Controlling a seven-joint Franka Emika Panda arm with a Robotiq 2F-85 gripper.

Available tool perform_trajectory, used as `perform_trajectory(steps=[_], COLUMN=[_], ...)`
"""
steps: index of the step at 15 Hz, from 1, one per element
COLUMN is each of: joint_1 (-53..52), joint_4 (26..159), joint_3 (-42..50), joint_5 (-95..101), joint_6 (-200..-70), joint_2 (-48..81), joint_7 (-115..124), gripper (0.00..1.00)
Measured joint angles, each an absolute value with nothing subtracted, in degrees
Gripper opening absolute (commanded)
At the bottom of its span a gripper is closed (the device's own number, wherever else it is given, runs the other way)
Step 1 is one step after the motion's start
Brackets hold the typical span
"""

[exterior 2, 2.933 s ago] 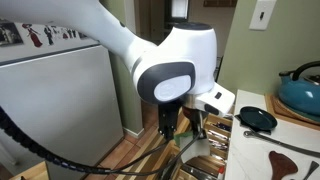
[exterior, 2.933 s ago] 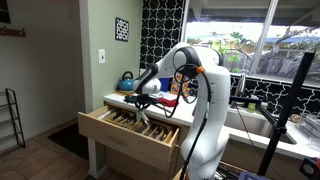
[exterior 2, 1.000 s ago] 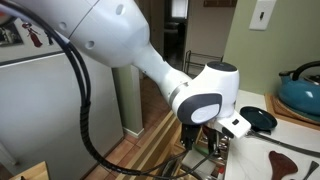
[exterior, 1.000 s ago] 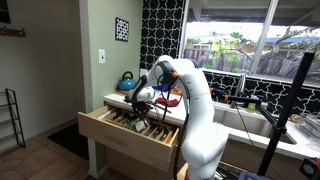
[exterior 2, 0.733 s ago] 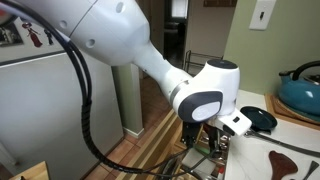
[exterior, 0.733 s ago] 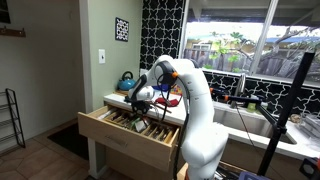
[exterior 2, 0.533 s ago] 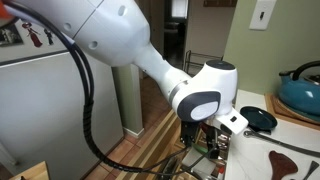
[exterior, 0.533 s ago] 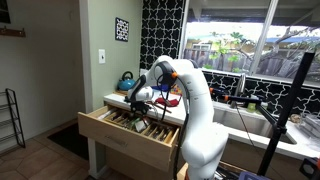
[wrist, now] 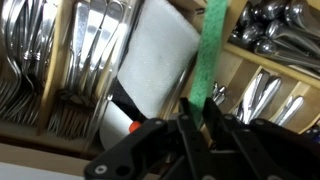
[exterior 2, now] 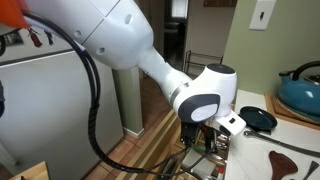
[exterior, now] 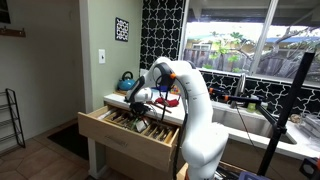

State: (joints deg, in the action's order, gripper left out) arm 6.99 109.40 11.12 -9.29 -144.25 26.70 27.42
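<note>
My gripper (wrist: 200, 112) is shut on the end of a long green handle (wrist: 210, 45) and hangs low over an open wooden cutlery drawer (exterior: 125, 135). In the wrist view the green handle runs up across the drawer's compartments. Forks (wrist: 30, 60) lie in the left slots, spoons (wrist: 265, 35) in the right ones. A white flat piece (wrist: 160, 60) with a black and orange end lies under the gripper. In an exterior view the gripper (exterior 2: 200, 137) sits just above the drawer's cutlery.
A teal kettle (exterior 2: 303, 92) and a small dark pan (exterior 2: 258, 119) stand on the counter behind the drawer. A dark spatula (exterior 2: 290, 160) lies on the white counter. A refrigerator (exterior 2: 60, 100) stands beside the drawer. A sink and window (exterior: 250, 50) are further along the counter.
Since 2.9 seconds ago the arm has swung over and lowered toward the drawer. Over the last second it has barely moved.
</note>
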Motion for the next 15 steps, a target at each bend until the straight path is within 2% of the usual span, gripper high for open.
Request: perform_trajectory(steps=[1, 3, 7, 12, 13, 15], joint_1=[7.2, 7.2, 7.2, 4.8, 4.3, 4.3], joint_4=[109.3, 109.3, 109.5, 109.5, 109.5, 109.4], joint_3=[10.7, 10.3, 10.5, 15.7, 16.6, 16.5], joint_5=[-10.1, -11.0, -11.1, 0.6, 4.1, 4.9], joint_6=[-144.3, -144.3, -143.9, -134.8, -132.9, -132.5], joint_2=[26.5, 25.7, 22.3, 18.3, 18.1, 18.0], joint_7=[26.8, 26.2, 26.4, 36.3, 38.9, 39.6], gripper=[0.04, 0.01, 0.03, 0.03, 0.11, 0.11])
